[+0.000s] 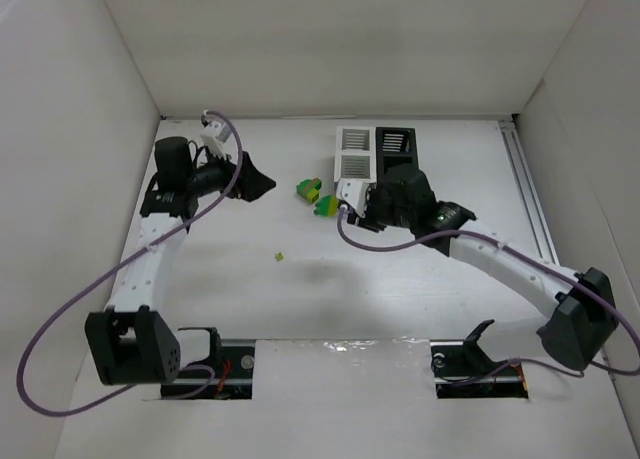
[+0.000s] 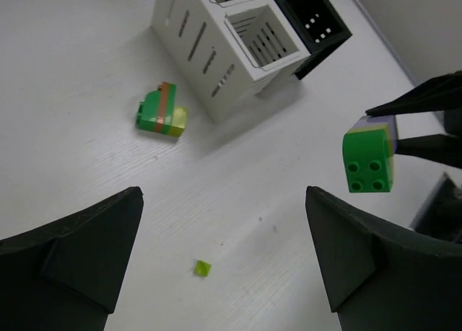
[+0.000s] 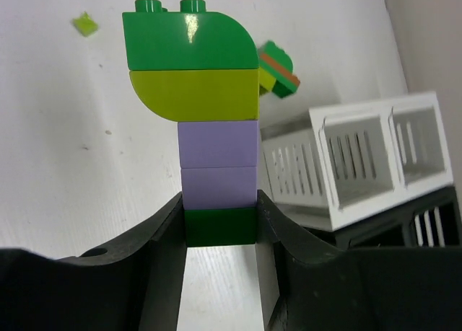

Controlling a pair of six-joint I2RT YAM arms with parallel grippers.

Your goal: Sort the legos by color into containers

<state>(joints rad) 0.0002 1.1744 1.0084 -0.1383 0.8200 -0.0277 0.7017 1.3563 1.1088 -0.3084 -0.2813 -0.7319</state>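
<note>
My right gripper (image 3: 220, 217) is shut on a stack of legos (image 3: 216, 143), clamping its dark green bottom brick; above that come two lavender bricks, a yellow-green one and a green one on top. It is held above the table, just in front of the containers (image 1: 375, 154). In the left wrist view this held stack (image 2: 369, 158) hangs from black fingers (image 2: 426, 104). A second short stack (image 2: 162, 112), green, orange-brown and yellow-green, lies on the table by the white bins (image 2: 216, 50). A tiny yellow-green piece (image 2: 202, 267) lies on the table, well below my open, empty left gripper (image 2: 224, 252).
The containers form a block of white bins (image 3: 354, 165) and black bins (image 3: 419, 223) at the back centre. White walls enclose the table on three sides. A rail (image 1: 530, 194) runs along the right edge. Purple cables (image 1: 60, 329) loop beside the arms.
</note>
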